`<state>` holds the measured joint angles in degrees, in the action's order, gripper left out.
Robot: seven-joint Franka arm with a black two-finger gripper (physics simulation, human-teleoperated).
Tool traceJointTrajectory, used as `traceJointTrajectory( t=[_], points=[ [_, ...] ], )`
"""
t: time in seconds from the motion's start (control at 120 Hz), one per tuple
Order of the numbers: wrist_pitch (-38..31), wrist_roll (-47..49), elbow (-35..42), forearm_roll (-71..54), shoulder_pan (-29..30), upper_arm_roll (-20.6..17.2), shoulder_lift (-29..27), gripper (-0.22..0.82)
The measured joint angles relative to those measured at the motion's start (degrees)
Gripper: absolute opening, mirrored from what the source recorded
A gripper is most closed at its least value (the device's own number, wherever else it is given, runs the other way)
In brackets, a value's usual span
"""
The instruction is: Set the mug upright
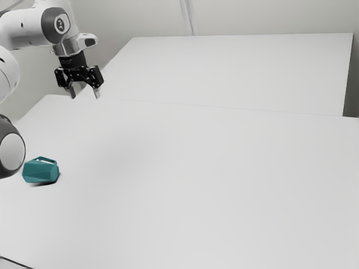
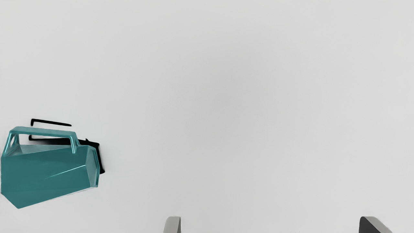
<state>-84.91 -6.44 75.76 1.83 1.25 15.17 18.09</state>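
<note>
Your gripper (image 1: 84,95) stood open and empty, well above the table (image 1: 196,185). The mug (image 1: 41,170) lay tipped on its side there, beyond one finger (image 2: 172,225), long axis roughly along your fingertips' line, not across it.

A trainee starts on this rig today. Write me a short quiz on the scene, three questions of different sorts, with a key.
1. True or false: the mug lies on its side on the table.
2. The gripper is:
a) shut on the mug's handle
b) open, away from the mug
c) open, with its fingers around the mug
3. Fill in the blank: the mug is near the exterior view's ____ edge.

Key: 1. True; 2. b; 3. left
</note>
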Motion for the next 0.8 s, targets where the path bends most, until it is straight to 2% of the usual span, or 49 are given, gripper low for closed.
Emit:
traceJointTrajectory(
  t=[0.258,0.508,0.8],
  points=[
    [-8.0,-7.6,17.7,0.3,2.3,5.3,-7.7,0.6],
    [-13.7,-15.0,24.2,1.5,3.9,11.7,-10.8,0.6],
    [-15.2,-24.2,26.5,3.5,4.2,20.9,-10.9,0.6]
  ],
)
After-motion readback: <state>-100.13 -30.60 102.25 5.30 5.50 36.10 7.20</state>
